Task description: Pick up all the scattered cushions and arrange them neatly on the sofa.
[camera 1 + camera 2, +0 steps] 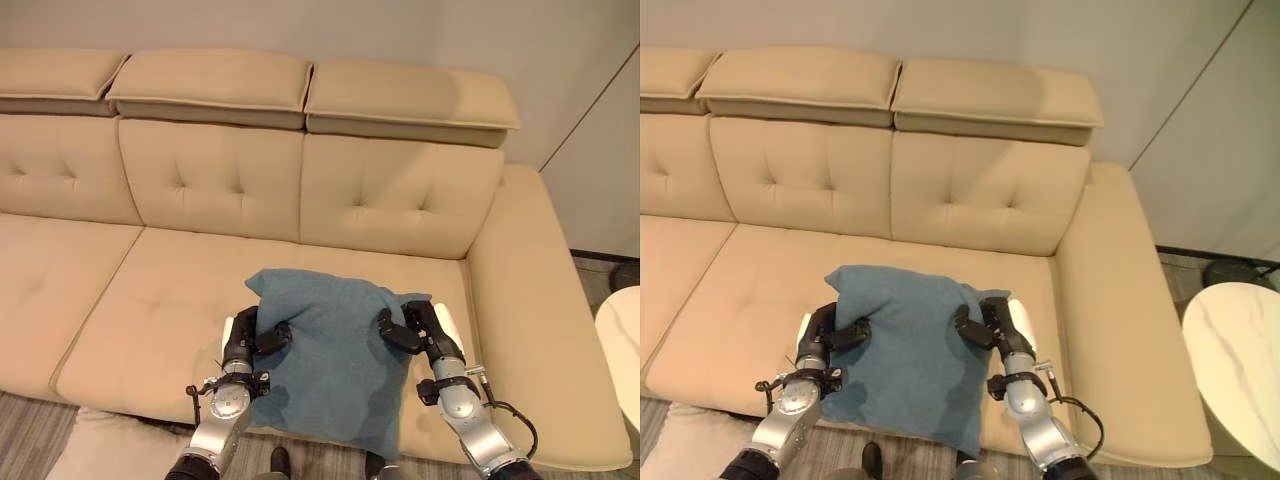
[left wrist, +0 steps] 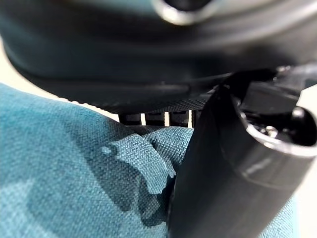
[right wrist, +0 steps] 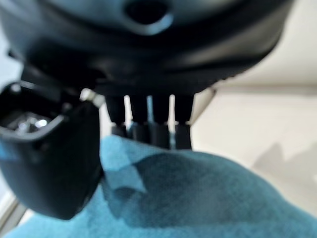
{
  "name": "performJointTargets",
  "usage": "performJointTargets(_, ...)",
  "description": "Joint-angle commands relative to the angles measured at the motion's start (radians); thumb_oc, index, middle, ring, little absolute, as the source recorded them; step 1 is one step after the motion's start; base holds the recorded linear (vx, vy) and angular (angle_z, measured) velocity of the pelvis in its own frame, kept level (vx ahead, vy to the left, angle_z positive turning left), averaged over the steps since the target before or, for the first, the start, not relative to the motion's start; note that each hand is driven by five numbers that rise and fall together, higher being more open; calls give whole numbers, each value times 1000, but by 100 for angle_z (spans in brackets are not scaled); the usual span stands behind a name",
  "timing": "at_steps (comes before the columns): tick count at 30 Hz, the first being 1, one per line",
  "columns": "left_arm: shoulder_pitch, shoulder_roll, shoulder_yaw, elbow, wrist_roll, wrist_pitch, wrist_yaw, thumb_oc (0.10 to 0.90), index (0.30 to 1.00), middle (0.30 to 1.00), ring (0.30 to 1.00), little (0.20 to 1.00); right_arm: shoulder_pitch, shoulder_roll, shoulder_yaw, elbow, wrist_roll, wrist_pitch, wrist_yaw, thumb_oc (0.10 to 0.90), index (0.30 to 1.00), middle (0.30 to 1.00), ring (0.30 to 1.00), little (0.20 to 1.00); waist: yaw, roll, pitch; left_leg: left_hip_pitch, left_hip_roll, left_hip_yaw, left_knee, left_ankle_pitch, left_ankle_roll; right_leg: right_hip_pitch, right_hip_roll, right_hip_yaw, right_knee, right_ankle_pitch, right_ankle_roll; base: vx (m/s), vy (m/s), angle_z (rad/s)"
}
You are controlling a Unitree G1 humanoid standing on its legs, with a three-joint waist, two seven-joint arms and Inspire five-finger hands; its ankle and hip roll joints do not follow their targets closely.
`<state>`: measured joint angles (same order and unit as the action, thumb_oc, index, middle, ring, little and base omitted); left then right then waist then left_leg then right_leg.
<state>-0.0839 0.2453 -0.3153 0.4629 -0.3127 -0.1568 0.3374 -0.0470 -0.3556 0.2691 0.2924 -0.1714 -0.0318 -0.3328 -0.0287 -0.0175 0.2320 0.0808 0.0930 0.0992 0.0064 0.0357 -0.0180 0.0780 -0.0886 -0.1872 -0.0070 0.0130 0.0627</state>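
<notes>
Gripping one teal cushion (image 1: 330, 345) from both sides, the robot is holding it over the front part of the beige sofa (image 1: 150, 300), above the seat nearest the sofa's right armrest. The left hand (image 1: 245, 340) is clamping the cushion's left edge, its fingers curled behind the fabric and its thumb pressing in on the near face; the left wrist view is showing the thumb (image 2: 218, 168) digging into the teal weave. The right hand (image 1: 420, 330) is doing the same on the right edge, thumb on the front and fingers (image 3: 148, 124) folded over the cushion's rim. The cushion is sagging between the two hands, its lower corner hanging past the seat's front edge.

Three back sections with three headrest pads are showing along the sofa, and two seat cushions. One pale cushion (image 1: 90, 445) is lying on the floor just below the seat's front edge, by the left arm. One white round table (image 1: 1240, 360) is standing beyond the right armrest.
</notes>
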Motion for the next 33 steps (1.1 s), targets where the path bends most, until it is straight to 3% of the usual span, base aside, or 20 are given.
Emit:
performJointTargets(1,-156,12,-12,-32,80,-98,18,400,300,300,300,300,-67,-26,-51,-192,21,-135,-72,400,300,300,300,300,-3,-42,-75,-155,-3,-64,296,-131,-35,24,26,14,108,-158,-24,-45,-122,4)
performJointTargets(2,-157,12,-12,-32,81,-98,19,400,300,300,300,300,-68,-26,-52,-191,21,-135,-72,400,300,300,300,300,-4,-42,-75,-158,-3,-65,298,-131,-35,23,26,12,108,-158,-24,32,-40,2)
performJointTargets(3,-180,24,-18,-34,148,-92,40,400,300,300,300,300,-77,-40,-61,-186,14,-138,-76,400,300,300,300,300,-5,-29,-78,-166,-16,-113,201,-119,-32,18,38,25,114,-163,-15,52,16,-2)
performJointTargets(6,-215,37,-22,-19,194,-96,66,400,300,300,300,300,-96,-51,-64,-174,3,-146,-86,400,300,300,300,300,-15,-24,-85,-158,-14,-123,137,-86,-39,18,37,39,108,-162,-7,63,46,-4)
performJointTargets(13,-241,61,-45,-39,260,-78,66,400,300,300,300,300,-116,-53,-69,-198,-31,-144,-100,400,300,300,300,300,-31,-30,-110,-81,-7,-99,21,-71,-28,37,41,67,13,-113,6,84,38,-25)
performJointTargets(18,-299,70,-63,-67,267,-76,73,400,300,300,300,300,-219,-70,-73,-193,-43,-136,-134,400,300,300,300,300,-24,-42,-87,-74,-9,-81,-19,-65,-21,23,40,77,-20,-89,17,-1,41,-10)
performJointTargets(20,-472,86,-88,-80,234,-83,112,400,300,300,300,300,-435,-101,-46,-126,-38,-116,-206,400,300,300,300,300,-12,-51,-24,-151,-12,-92,-15,-47,-21,-57,37,77,-11,-69,21,-308,1,2)
performJointTargets(22,-561,100,-94,-76,222,-85,135,400,300,300,300,300,-528,-120,-34,-99,-34,-102,-236,400,300,300,300,300,-10,-51,-1,-187,-13,-98,-13,-38,-21,-99,37,78,-4,-59,22,-297,10,5)
performJointTargets(23,-672,116,-96,-59,202,-90,157,400,300,300,300,300,-643,-148,-22,-61,-36,-89,-263,400,300,300,300,300,-8,-50,27,-231,-15,-104,-8,-27,-22,-147,37,80,7,-49,23,-460,30,12)
performJointTargets(24,-883,143,-99,-1,166,-106,218,400,300,300,300,300,-846,-183,6,2,-47,-57,-318,400,300,300,300,300,-4,-48,50,-300,-21,-109,-16,-5,-27,-226,39,79,20,-28,26,-405,41,9)
performJointTargets(26,-1096,168,-117,107,174,-115,272,400,300,300,300,300,-1028,-190,34,103,-35,-43,-374,400,300,300,300,300,-8,-46,45,-348,-25,-107,-46,29,-35,-280,39,75,12,1,35,-196,58,4)
performJointTargets(28,-1155,185,-122,146,191,-113,290,400,300,300,300,300,-1081,-193,59,141,-36,-33,-387,400,300,300,300,300,-10,-44,41,-358,-25,-102,-63,41,-37,-293,40,76,3,9,39,-16,53,-7)
performJointTargets(30,-1329,235,-175,302,295,-90,333,400,300,300,300,300,-1213,-156,83,240,-35,-34,-463,400,300,300,300,300,-15,-36,36,-388,-26,-96,-92,63,-46,-322,40,79,-24,29,46,-26,56,-1)
performJointTargets(31,-1331,235,-175,303,295,-90,333,400,300,300,300,300,-1215,-157,83,241,-34,-35,-463,400,300,300,300,300,-15,-36,36,-390,-26,-96,-92,64,-45,-324,39,79,-24,30,46,-34,31,2)
performJointTargets(32,-1406,235,-221,405,340,-72,358,400,300,300,300,300,-1272,-138,113,293,-45,-35,-505,656,684,684,684,684,-20,-27,31,-412,-29,-95,-94,59,-52,-340,36,80,-36,33,51,-44,44,3)
performJointTargets(33,-1458,243,-260,482,362,-64,372,800,900,900,900,900,-1322,-131,142,343,-30,-51,-512,800,900,900,900,900,-22,-23,30,-439,-32,-97,-94,77,-57,-363,33,77,-42,51,55,-44,45,5)
